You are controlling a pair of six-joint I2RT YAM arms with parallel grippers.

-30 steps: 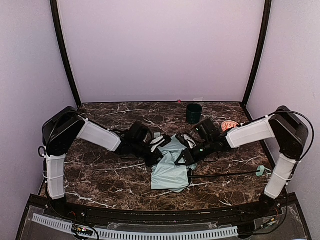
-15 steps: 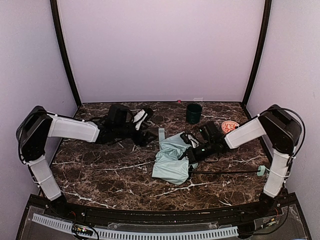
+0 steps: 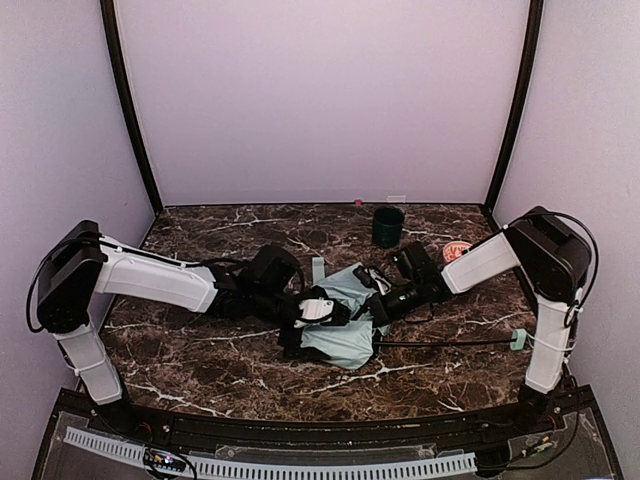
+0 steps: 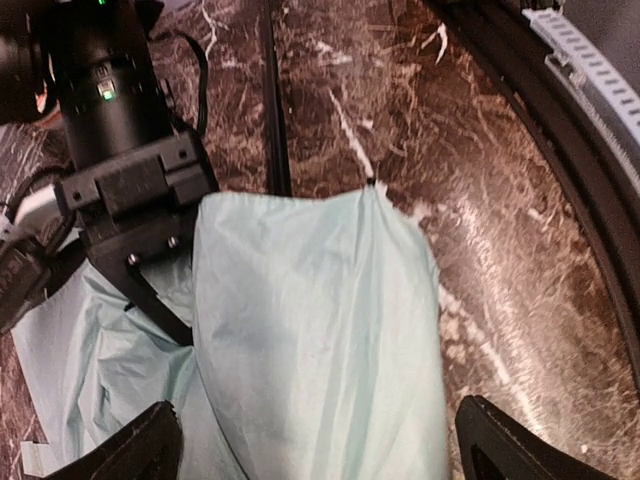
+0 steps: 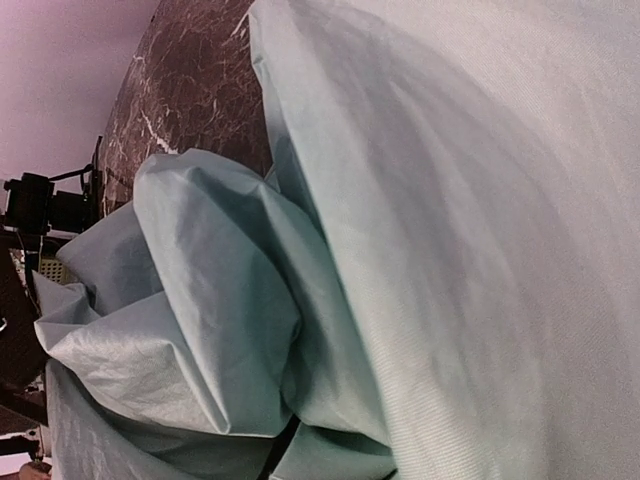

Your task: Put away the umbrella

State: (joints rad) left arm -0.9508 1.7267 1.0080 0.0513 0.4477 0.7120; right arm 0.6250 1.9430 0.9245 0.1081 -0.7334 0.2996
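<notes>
Left wrist view: umbrella [image 4: 310,330] lies between the wide-spread left fingers [image 4: 125,455].

Table [image 3: 200,340]: you have dark brown marble, white-veined.
Cup [image 3: 388,226]: you see it dark green, upright, near the back edge.
Disc [image 3: 458,250]: orange-red, round, right of your cup.

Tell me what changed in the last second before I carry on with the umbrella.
The left pincer opened, swung off the umbrella canopy toward the far left, then came back and now straddles the fabric, wide open. The right pincer clamped shut on the canopy's right edge. The shaft, handle and dark green cup stayed put.
</notes>
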